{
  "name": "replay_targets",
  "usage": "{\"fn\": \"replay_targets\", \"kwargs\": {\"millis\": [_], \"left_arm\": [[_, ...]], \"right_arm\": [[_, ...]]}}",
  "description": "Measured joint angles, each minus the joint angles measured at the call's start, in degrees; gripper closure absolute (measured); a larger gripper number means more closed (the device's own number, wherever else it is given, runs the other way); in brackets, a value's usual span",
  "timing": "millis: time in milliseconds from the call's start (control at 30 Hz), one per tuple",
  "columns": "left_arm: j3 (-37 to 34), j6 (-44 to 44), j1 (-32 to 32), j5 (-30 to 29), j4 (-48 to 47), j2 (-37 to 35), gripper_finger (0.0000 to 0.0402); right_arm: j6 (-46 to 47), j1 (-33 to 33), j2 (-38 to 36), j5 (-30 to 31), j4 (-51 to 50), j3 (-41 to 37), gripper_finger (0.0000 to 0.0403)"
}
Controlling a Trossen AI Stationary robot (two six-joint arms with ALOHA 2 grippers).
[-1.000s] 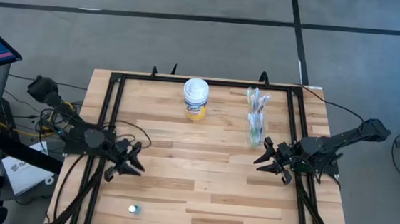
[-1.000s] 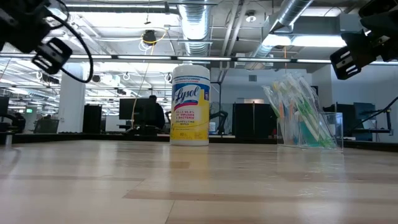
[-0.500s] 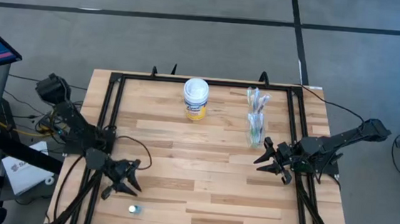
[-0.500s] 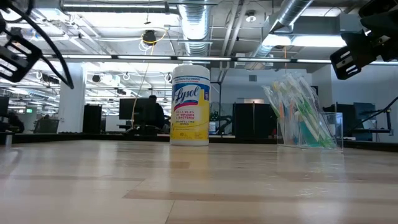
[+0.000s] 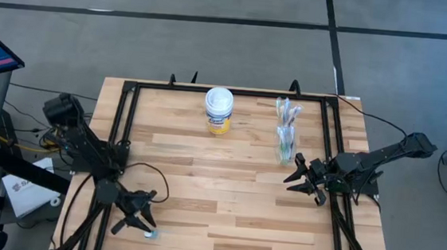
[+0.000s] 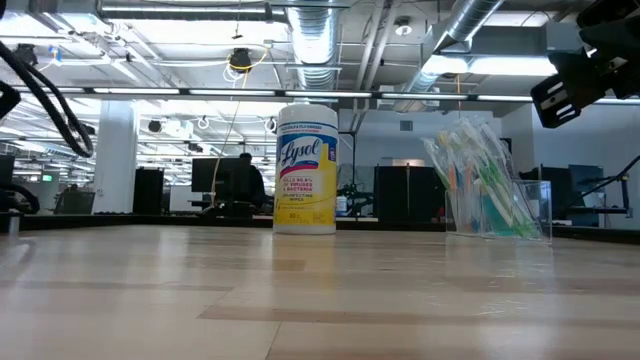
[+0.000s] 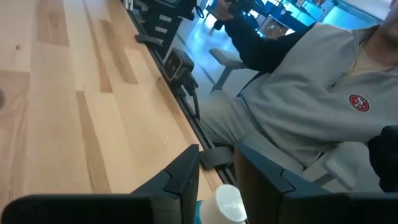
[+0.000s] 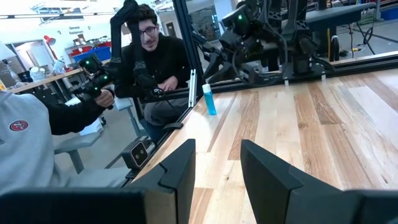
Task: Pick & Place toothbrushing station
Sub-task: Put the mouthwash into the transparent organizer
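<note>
Hanging over the near left corner of the table (image 5: 226,197), the left gripper (image 5: 138,220) has its fingers apart beside the small blue tube (image 5: 149,233), which stands upright with a white cap (image 7: 227,202). Nothing is squeezed. Farther back on the right side, the right gripper (image 5: 301,179) waits with fingers apart and empty. Just behind it stands the clear cup (image 5: 285,150) with toothbrushes (image 6: 478,172). Farthest back stands the yellow canister (image 5: 218,110). Two people (image 8: 152,62) sit beside the table.

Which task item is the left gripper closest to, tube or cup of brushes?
The small blue tube, standing alone at the near left edge right by the left gripper. The clear cup of toothbrushes sits far right.
</note>
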Motion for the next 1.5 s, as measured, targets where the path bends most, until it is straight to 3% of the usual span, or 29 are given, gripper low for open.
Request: {"fn": "replay_targets", "kwargs": {"millis": [233, 667, 867, 1500], "left_arm": [[0.0, -2.61, -0.02, 0.01, 2.79, 2.18, 0.0282], [0.0, 4.32, -3.4, -2.19, 3.02, 2.2, 0.0227], [0.0, 6.73, -4.33, -2.25, 2.92, 3.31, 0.023], [3.03, 6.48, -4.33, -5.28, 7.81, 17.08, 0.025]], "right_arm": [[0.0, -0.02, 0.0, 0.02, -0.02, 0.01, 0.0284], [0.0, -0.01, 0.0, 0.01, -0.09, 0.0, 0.0284], [0.0, -0.02, 0.0, 0.02, -0.2, 0.0, 0.0284], [0.0, -0.02, 0.0, 0.23, 0.08, 0.0, 0.0284]]}}
